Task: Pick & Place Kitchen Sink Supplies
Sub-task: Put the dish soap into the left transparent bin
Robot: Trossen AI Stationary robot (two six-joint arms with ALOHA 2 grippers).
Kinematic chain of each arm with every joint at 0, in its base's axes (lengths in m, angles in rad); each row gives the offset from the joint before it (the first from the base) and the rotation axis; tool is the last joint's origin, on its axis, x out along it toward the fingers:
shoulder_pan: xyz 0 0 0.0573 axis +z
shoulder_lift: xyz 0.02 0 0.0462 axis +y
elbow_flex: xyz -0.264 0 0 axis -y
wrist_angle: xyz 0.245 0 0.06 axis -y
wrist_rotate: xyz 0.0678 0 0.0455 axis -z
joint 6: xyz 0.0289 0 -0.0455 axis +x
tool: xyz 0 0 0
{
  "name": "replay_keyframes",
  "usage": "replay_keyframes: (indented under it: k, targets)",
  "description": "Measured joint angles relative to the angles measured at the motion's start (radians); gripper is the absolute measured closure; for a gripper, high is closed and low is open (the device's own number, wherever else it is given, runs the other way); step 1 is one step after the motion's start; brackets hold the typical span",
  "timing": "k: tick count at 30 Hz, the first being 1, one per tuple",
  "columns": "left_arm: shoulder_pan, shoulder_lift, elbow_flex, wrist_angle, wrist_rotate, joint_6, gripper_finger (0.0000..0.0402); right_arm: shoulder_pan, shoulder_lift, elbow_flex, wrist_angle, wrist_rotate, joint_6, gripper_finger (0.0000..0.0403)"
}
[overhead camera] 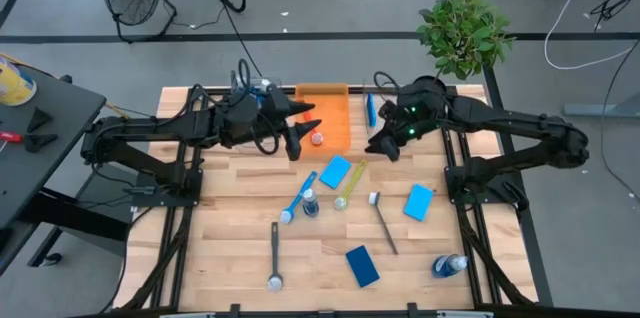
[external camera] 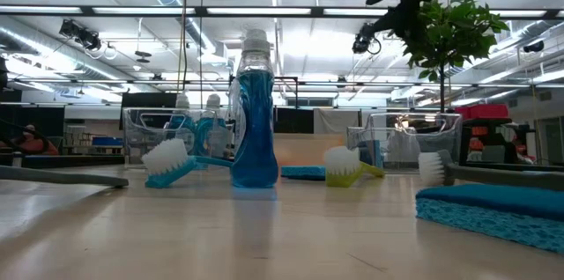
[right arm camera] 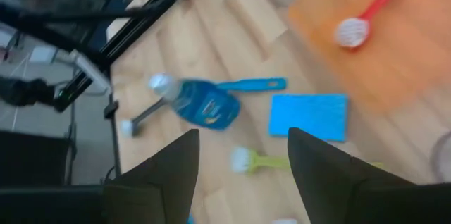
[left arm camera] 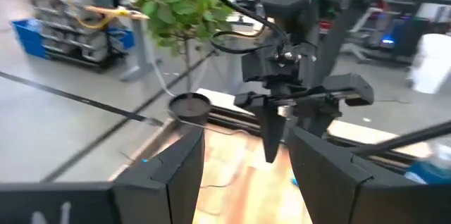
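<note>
While one red-handled brush with a white head [overhead camera: 316,138] already lies in the flat orange rectangular bin [overhead camera: 330,108] at 12 o'clock on the wooden table [overhead camera: 230,208], most of the sink supplies are judged still to be placed.

Left loose on the table top, high view:
- a blue long-handled brush [overhead camera: 298,196] and an upright small clear bottle of blue liquid [overhead camera: 310,203], near table centre;
- a flat blue rectangular sponge [overhead camera: 335,170] just toward 12 o'clock of them, with a yellow-green brush [overhead camera: 349,188] beside it;
- a dark grey brush [overhead camera: 383,220] and a second blue sponge [overhead camera: 419,201], toward 3 o'clock;
- another grey brush [overhead camera: 274,256] at 7 o'clock, a third blue sponge [overhead camera: 362,265] at 6 o'clock, and a second clear blue bottle [overhead camera: 449,265] lying at 5 o'clock.

A further blue item stands at the bin's 3 o'clock edge; what it is cannot be told.

The left gripper [overhead camera: 298,130] hangs above the bin's 9 o'clock edge, jaws parted moderately, nothing between them, as its wrist view shows. The right gripper [overhead camera: 385,143] hangs just past the bin's 3 o'clock side, jaws likewise parted and empty; its wrist view looks down on the red brush, the first sponge and the upright bottle. Neither touches anything.
</note>
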Motion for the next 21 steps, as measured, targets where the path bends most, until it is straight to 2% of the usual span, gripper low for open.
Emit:
replay_keyframes:
  k: [5,10,21]
  targets:
    - [-0.001,0.000,0.000,-0.087,0.072,-0.067,0.0193,0.069,0.000,0.000,0.001,0.005,-0.025,0.0185]
    - [-0.006,0.000,0.000,-0.180,0.155,-0.115,0.0193,0.141,0.000,0.000,0.023,0.077,-0.050,0.0185]
    - [-0.074,0.000,0.000,-0.270,0.277,-0.085,0.0193,0.257,0.000,0.000,0.055,0.115,-0.040,0.0185]
